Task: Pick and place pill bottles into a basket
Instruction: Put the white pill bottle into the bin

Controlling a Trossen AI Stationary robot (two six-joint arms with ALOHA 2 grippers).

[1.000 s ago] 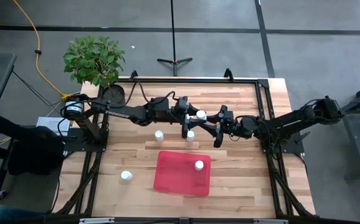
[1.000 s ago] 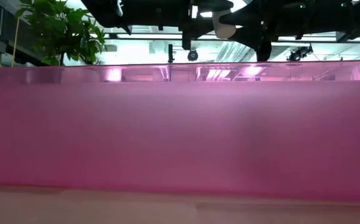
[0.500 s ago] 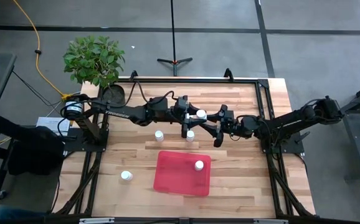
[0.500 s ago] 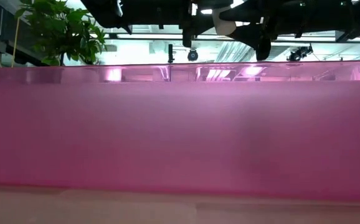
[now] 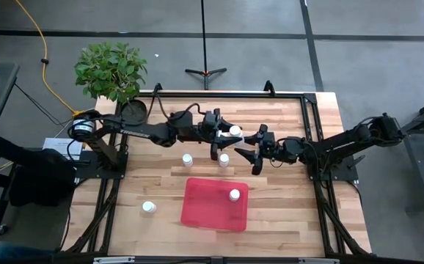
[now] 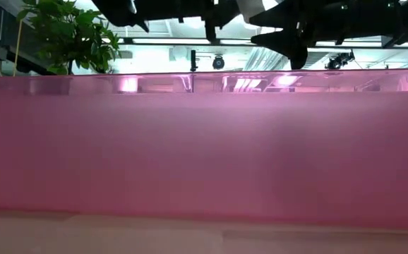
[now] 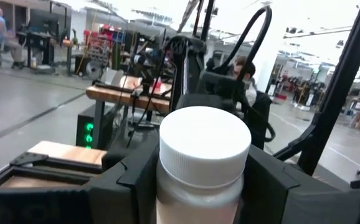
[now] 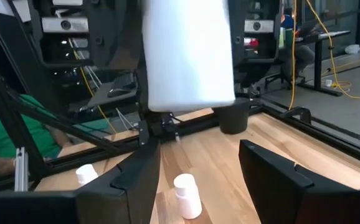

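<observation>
My left gripper reaches level over the table's middle and is shut on a white pill bottle with a white cap. My right gripper stands open just right of it. In the right wrist view the bottle's white body hangs above and beyond the spread fingers, not between them. The red basket lies near the front edge with one bottle standing in it. Its wall fills the low view. My left gripper pinches the bottle's body just under the cap between its two fingers. The fingers come level from the table's left. The bottle stands upright, cap up, lifted clear above the table.
Three more white-capped bottles stand on the wood: two under the grippers and one left of the basket. A black round pot and a green plant sit at the far left corner.
My left gripper has risen a little and drawn slightly toward the table's left with the bottle, which stays upright. In the low view the bottle has climbed almost out of the picture's top. The right arm has kept its place.
</observation>
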